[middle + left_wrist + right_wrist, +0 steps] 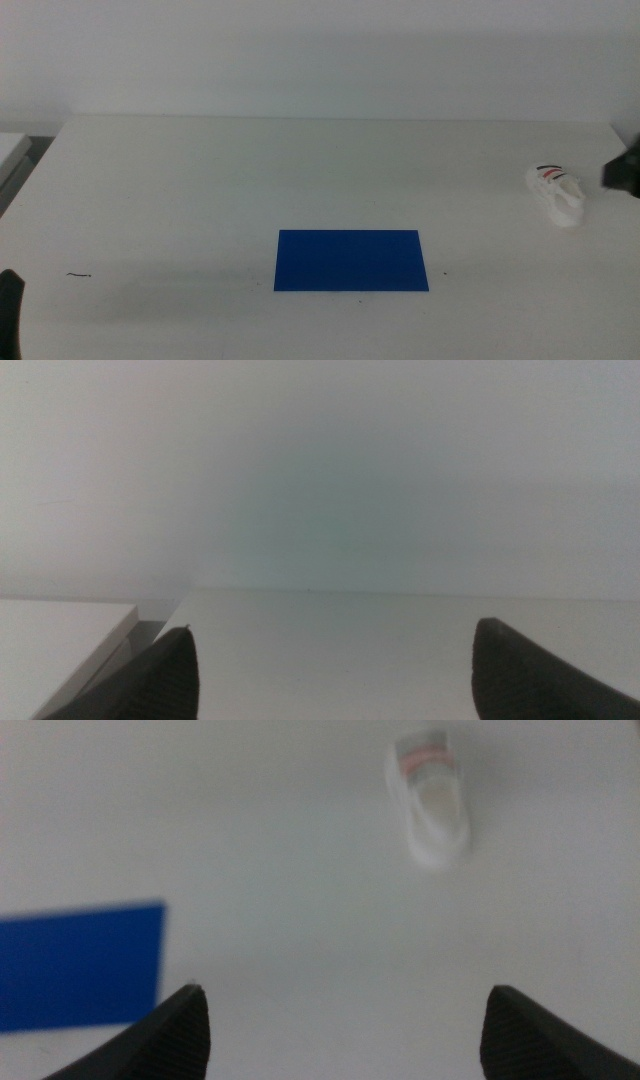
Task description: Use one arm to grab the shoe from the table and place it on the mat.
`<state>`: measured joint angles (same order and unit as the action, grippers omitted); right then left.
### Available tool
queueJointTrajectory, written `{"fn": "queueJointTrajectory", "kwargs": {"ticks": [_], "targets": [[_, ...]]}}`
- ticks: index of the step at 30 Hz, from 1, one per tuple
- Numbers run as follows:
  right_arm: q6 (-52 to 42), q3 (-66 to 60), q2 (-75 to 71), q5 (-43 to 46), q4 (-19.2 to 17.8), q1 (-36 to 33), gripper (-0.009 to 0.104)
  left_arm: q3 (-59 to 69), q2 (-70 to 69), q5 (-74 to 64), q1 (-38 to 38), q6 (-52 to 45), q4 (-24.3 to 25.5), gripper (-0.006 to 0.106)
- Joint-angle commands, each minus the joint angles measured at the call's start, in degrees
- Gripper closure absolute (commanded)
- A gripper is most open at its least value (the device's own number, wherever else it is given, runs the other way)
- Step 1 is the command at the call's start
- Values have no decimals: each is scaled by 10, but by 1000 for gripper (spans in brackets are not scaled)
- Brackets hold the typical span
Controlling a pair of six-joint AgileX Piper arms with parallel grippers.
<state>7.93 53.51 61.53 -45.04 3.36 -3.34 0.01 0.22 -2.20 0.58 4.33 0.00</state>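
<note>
The white shoe (557, 194) with a black and a red strap lies on the white table (300, 180) at the far right. The dark-blue mat (351, 260) lies flat near the table's front middle. My right gripper (625, 172) comes in at the right edge, just right of the shoe; its jaws stand wide apart and empty. In the right wrist view (340, 1030) the shoe (430, 805) lies ahead of the jaws and a part of the mat (80, 965) shows. My left gripper (330, 670) waits at the table's front left, open and empty.
A small dark mark (80, 274) lies on the table at the front left. A lower white surface (10, 150) stands beyond the table's left edge, also in the left wrist view (50, 635).
</note>
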Motion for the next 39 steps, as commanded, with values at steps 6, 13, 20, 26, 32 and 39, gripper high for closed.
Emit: {"fn": "queueJointTrajectory", "kwargs": {"ticks": [6, 13, 20, 26, 32, 39], "targets": [[-23, 214, 270, -127, -41, -2, 2, 0, -2, 6, 0, 1, 0, 7], [-45, 350, 442, -121, -70, 49, 2, 0, -2, 6, 0, 1, 0, 7], [-79, 415, 563, -87, -72, 51, 2, 0, -2, 6, 0, 1, 0, 7], [-79, 422, 616, -48, -67, 51, 12, 0, -2, 6, 0, 1, 0, 7], [-89, 427, 638, -46, -65, 51, 70, 0, -2, 6, 0, 1, 0, 7], [-73, 482, 587, -138, -91, -2, 77, 0, -2, 6, 0, 1, 0, 7]]}}
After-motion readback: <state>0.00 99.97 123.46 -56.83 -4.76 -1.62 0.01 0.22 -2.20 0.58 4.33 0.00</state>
